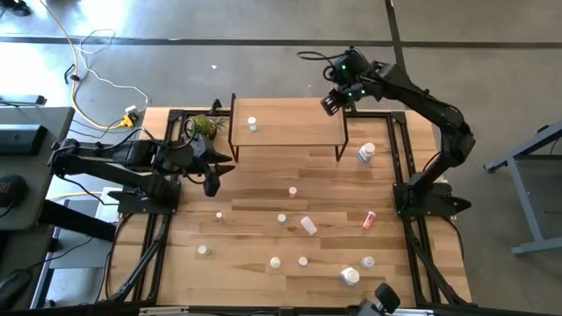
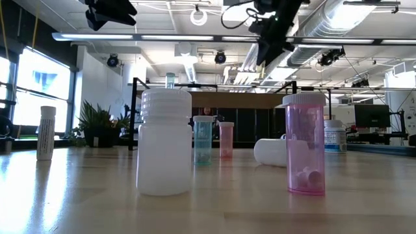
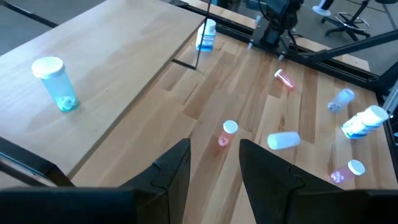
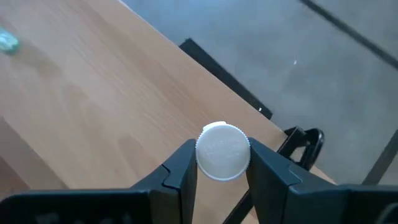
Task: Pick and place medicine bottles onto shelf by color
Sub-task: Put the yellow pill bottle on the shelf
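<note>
Tabletop bottle (image 2: 45, 132), label perhaps unreadable

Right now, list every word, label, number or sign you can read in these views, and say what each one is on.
No text reads clearly in any view.
Tall white bottle at the low view's left edge: dark print down its side, too small to read.
White bottle with blue label at the right: label blurred.
Cap held in the right gripper: bears no readable mark.

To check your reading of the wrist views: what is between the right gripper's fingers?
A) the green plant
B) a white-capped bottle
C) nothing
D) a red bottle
B: the right wrist view shows a white-capped bottle clamped between the right gripper's fingers, over the shelf's end.
</note>
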`<move>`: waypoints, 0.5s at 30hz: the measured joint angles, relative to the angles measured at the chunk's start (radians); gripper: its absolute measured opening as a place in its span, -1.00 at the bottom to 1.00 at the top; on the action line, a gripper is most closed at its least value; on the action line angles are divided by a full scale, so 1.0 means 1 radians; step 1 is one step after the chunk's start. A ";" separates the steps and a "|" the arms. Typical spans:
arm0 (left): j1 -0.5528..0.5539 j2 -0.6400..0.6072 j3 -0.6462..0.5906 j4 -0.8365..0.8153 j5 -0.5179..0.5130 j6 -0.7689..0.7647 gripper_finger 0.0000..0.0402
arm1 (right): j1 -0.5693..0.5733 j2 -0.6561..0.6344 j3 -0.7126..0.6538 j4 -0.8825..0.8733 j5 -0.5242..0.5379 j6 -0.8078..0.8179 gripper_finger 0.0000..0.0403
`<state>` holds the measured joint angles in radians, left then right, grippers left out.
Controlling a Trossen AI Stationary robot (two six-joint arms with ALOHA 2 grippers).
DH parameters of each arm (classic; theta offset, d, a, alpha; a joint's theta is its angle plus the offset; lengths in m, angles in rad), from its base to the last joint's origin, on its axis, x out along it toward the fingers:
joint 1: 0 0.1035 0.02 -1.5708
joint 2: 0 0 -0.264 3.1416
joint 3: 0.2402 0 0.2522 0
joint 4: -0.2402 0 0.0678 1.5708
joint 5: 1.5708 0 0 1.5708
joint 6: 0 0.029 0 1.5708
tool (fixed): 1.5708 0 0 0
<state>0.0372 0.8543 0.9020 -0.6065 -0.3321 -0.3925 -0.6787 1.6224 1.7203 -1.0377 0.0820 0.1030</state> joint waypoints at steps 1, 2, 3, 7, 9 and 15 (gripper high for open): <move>0.003 0.000 0.000 0.000 0.000 0.000 -0.36 | -0.005 0.011 0.000 0.003 -0.010 -0.007 -0.48; 0.005 0.000 0.000 0.001 0.000 0.000 -0.36 | -0.012 0.021 0.000 0.001 -0.021 -0.014 -0.49; 0.008 0.000 0.000 0.003 0.000 0.000 -0.36 | -0.019 0.032 0.000 0.001 -0.034 -0.022 -0.49; 0.010 0.000 0.000 0.004 -0.001 0.000 -0.36 | -0.025 0.078 0.000 -0.006 -0.039 -0.041 -0.49; 0.010 0.000 0.000 0.004 -0.001 0.000 -0.36 | -0.024 0.094 0.000 -0.006 -0.041 -0.061 -0.48; 0.009 0.000 0.000 0.003 -0.002 -0.023 -0.36 | -0.024 0.142 -0.001 -0.010 -0.040 -0.112 -0.48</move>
<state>0.0463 0.8543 0.9020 -0.6038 -0.3336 -0.4160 -0.7025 1.7644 1.7195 -1.0477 0.0418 -0.0086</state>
